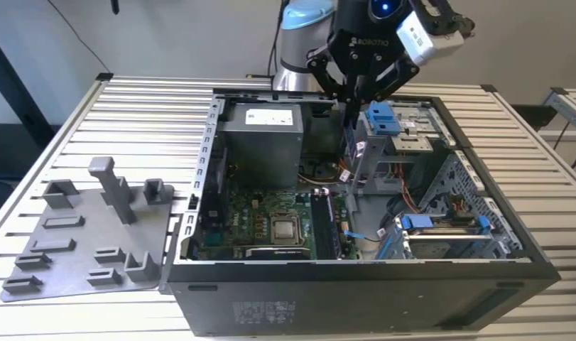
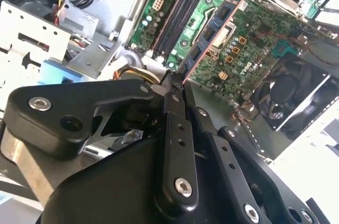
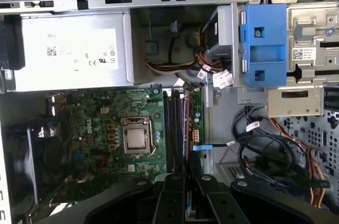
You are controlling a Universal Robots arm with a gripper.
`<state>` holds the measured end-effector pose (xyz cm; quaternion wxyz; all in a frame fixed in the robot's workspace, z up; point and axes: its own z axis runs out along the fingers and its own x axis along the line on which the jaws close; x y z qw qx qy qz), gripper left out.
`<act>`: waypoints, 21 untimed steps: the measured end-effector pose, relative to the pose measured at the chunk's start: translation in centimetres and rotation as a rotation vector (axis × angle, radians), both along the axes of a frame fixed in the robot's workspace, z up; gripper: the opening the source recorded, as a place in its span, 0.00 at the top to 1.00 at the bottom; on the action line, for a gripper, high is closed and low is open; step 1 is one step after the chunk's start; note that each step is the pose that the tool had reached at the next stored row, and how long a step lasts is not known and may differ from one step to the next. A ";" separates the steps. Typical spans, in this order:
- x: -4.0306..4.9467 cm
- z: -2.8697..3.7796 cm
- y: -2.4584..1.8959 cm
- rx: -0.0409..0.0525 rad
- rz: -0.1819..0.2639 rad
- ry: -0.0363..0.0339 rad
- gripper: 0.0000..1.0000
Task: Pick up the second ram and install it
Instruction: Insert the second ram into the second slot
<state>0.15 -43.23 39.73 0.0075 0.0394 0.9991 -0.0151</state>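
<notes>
Gripper (image 2: 176,87) clamped shut on one end of the second ram (image 2: 214,30), board reaching out from the fingertips inside the open computer case (image 1: 363,298), seemingly above the black memory slots (image 2: 183,1), green motherboard (image 2: 259,28) beyond, grey power supply (image 3: 69,49) farthest

Slatted tabletop (image 1: 126,121) carries an open computer case (image 1: 363,298); grey power-supply box (image 1: 259,142) and green motherboard (image 1: 259,227) inside. Grey holder tray (image 1: 69,249) lies beside it, on the exterior view's left. Black tool (image 1: 356,96) hangs above, pinching a thin ram (image 1: 350,131).
</notes>
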 end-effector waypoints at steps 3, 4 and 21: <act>0.15 -0.40 -0.01 -0.0027 0.001 0.0018 0.86; 0.21 -0.55 0.00 -0.0031 0.001 0.0022 0.86; 0.63 -2.41 -0.02 -0.0034 0.008 0.0062 0.86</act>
